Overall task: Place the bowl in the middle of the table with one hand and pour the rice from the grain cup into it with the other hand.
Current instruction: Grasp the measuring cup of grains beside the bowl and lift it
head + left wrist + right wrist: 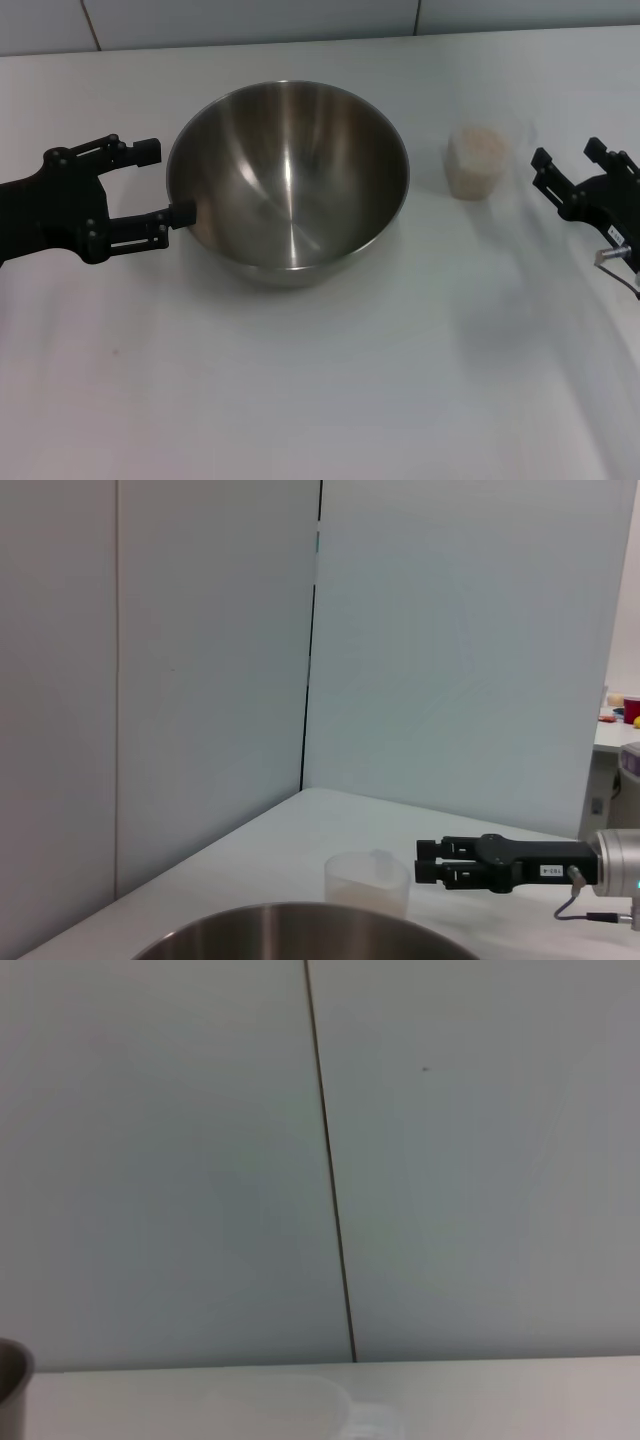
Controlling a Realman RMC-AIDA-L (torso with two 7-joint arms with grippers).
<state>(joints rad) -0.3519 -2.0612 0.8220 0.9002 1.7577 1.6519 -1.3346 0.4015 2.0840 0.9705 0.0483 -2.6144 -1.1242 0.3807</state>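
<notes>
The left gripper [160,182] is all matte black, a blocky palm with two long flat fingers built from linked bars, and small round screw heads dot the joints and the knuckle plate. Each finger ends in a short squared pad. The right gripper [568,164] is the same black make, with two stubby squared fingertips [541,160] and pale screw heads along its linkage. Behind it sits a silver cylindrical wrist [618,861] carrying a small white label with dark print on the black body, a metal plug fitting at the side, and a thin grey cable [574,908] looping out from beneath
</notes>
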